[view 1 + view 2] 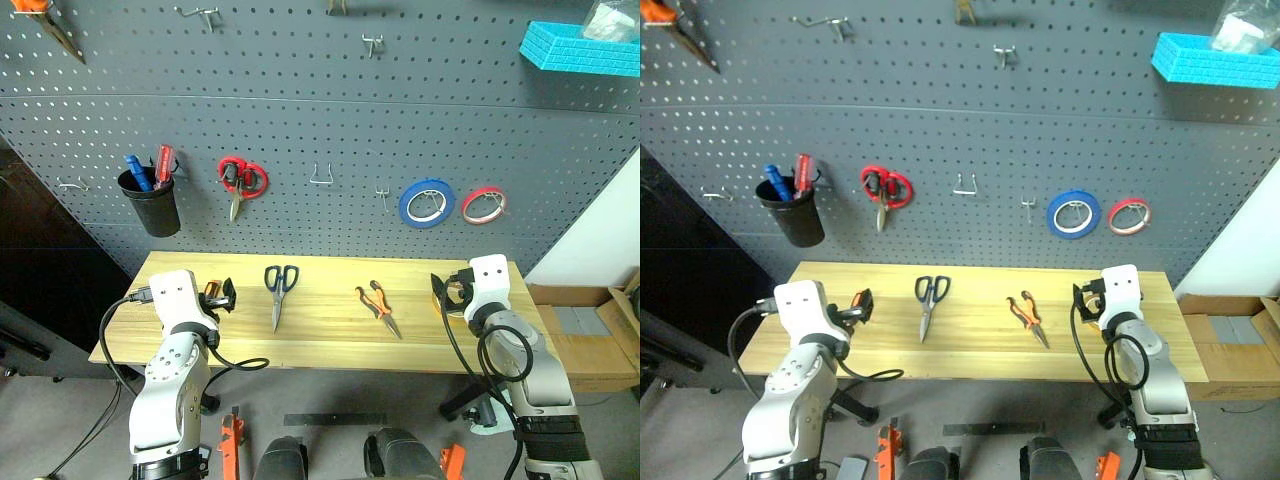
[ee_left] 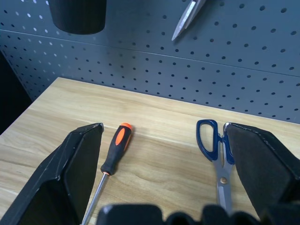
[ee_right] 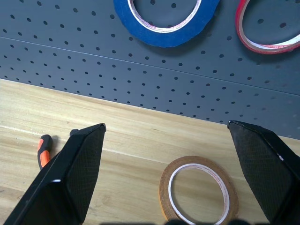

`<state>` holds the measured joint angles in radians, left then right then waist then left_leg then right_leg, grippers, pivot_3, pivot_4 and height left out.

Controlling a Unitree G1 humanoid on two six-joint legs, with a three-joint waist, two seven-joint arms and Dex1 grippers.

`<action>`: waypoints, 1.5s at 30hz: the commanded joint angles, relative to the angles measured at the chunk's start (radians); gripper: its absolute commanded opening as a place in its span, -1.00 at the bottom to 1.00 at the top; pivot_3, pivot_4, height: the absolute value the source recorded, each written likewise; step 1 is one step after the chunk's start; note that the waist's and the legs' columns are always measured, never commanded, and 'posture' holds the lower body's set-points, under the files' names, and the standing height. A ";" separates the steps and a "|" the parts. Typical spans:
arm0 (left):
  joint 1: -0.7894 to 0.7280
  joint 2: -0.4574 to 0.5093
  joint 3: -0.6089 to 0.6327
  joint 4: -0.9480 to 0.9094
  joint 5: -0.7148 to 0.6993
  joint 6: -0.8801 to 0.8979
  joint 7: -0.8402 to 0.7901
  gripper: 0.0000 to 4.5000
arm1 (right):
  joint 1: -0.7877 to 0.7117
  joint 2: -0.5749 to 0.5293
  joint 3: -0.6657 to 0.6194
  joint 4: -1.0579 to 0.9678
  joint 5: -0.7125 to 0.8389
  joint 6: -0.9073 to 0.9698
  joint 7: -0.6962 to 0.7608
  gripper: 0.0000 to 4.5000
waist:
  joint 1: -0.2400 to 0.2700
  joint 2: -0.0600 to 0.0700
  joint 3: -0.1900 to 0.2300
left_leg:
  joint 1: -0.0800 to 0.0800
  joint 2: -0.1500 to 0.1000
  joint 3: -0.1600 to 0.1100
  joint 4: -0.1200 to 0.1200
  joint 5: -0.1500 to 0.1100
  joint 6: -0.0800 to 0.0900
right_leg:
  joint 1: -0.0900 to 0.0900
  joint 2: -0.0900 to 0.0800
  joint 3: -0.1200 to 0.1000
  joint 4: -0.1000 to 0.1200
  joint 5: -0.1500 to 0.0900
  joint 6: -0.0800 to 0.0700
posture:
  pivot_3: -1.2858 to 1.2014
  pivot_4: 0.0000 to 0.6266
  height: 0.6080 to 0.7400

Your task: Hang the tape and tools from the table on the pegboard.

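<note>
Grippers first, nearest me: left gripper (image 2: 164,187) w/ jaws spread wide, nothing in them, hovering over the table's left end; right gripper (image 3: 173,187) likewise wide and empty at the right end.

On the table (image 1: 330,350), all four task items lie flat and loose. Orange-handled screwdriver (image 2: 114,150) sits just ahead of the left gripper, between its fingers' line of sight, handle toward the pegboard, shaft toward the front edge. Blue-handled scissors (image 1: 280,290) lie just beside it toward the centre, closed, loops at the back. Small pliers (image 1: 378,308) are right of centre, well apart from the scissors. Yellow tape roll (image 3: 199,192) lies flat right under the right gripper.

Handling, my guess: all light and rigid. Tape is a thin ring lying flat, so prob. needs one finger inside the hole, one outside on the rim. Screwdriver handle is round, may roll; pinch mid-handle. Scissors and pliers are low, so grip across the handles nr the pivot.

Room: tabletop is open around each piece, no crowding. Screwdriver is nr the left end, tape nr the right end.

Farther back, pegboard (image 1: 330,120): bare hooks (image 1: 321,177) sit between red scissors (image 1: 240,182) and blue tape (image 1: 427,203); black cup (image 1: 150,200) at left, red tape (image 1: 484,204) far right.
</note>
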<state>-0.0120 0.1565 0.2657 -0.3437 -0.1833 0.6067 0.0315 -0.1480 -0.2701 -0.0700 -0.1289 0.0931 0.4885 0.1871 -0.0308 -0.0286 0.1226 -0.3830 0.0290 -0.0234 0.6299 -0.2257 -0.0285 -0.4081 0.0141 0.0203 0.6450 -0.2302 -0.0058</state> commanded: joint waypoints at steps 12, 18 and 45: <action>-0.037 0.029 -0.044 -0.041 -0.038 0.020 -0.081 0.99 | -0.013 -0.006 -0.026 -0.025 -0.003 -0.005 -0.022 1.00 | -0.001 0.000 0.000 | 0.000 0.000 0.000 0.000 0.000 0.000 | 0.000 0.000 0.000 0.000 0.000 0.000 | 0.01 -0.70 1.00; -0.120 0.088 -0.095 0.025 -0.041 0.003 -0.169 0.99 | -0.020 -0.007 -0.030 -0.010 -0.009 -0.010 -0.033 1.00 | -0.001 0.000 0.000 | 0.000 0.000 0.000 0.000 0.000 0.000 | 0.000 0.000 -0.001 0.000 0.000 0.000 | 0.01 -0.70 1.00; -0.183 0.028 -0.229 0.021 -0.131 0.070 -0.281 0.99 | -0.137 -0.104 0.059 0.142 -0.014 -0.005 0.125 1.00 | -0.003 0.000 0.008 | -0.001 0.000 0.001 -0.001 0.000 0.000 | -0.001 0.000 0.001 0.000 -0.001 0.000 | 0.01 -0.60 1.00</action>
<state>-0.1678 0.1911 0.0732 -0.2809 -0.2796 0.6581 -0.2091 -0.2422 -0.3528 -0.0126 -0.0149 0.0897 0.4938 0.2779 -0.0336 -0.0288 0.1305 -0.3837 0.0286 -0.0225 0.6295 -0.2259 -0.0286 -0.4091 0.0144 0.0210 0.6450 -0.2308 -0.0058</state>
